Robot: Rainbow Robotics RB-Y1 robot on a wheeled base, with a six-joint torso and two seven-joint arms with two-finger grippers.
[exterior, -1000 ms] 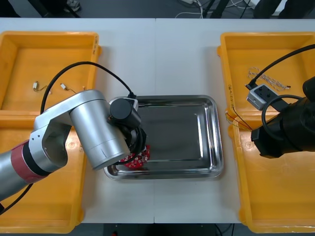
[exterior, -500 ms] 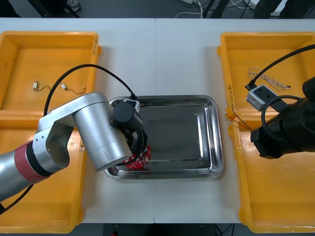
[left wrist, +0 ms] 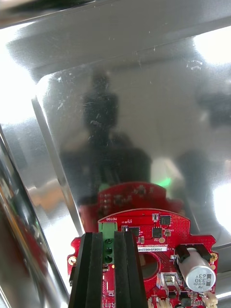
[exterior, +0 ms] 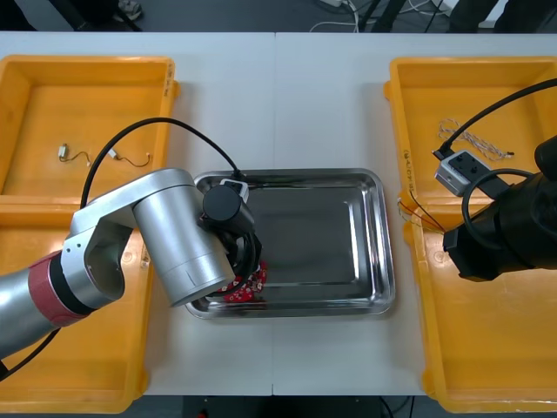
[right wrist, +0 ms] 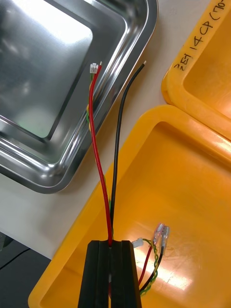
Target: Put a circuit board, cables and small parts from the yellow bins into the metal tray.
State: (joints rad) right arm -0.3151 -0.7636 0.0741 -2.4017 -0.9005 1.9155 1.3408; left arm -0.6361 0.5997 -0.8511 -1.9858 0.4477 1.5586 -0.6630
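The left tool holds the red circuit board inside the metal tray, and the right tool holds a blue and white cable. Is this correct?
Not quite: in the right wrist view the right tool holds red and black cables, not a blue and white one. The left tool does hold the red circuit board inside the metal tray.

Side bins (exterior: 87, 113) flanking tray (exterior: 322, 231), circuit board (exterior: 249, 286) in its near left corner
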